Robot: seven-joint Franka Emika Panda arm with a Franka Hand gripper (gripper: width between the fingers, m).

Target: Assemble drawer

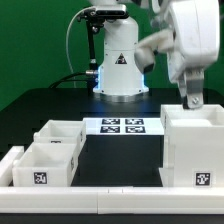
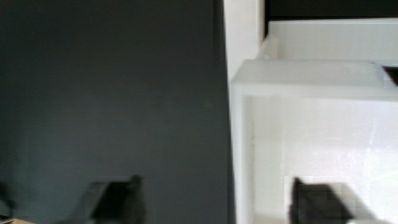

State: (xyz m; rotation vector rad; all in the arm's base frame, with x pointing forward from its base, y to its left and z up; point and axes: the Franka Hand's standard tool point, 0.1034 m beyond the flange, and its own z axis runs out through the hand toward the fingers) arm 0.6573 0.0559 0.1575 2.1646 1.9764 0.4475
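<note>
The arm (image 1: 185, 35) is glossy white, built of rounded, bulging shells with darker seams at the joints. Farthest from the gripper (image 1: 190, 100), its conical white base (image 1: 118, 62) bears a small dark mark, shows a blue glow near its foot, and is topped by more of the white arm. A black cable (image 1: 70, 45) loops off beside it. Just above the fingers (image 2: 111, 200) the gripper's body is pale grey. The fingers themselves are black, blocky and matte.

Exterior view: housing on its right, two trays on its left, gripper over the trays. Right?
No: the exterior view shows the gripper over the housing, not the trays. Housing on its right, two trays on its left: correct.
</note>
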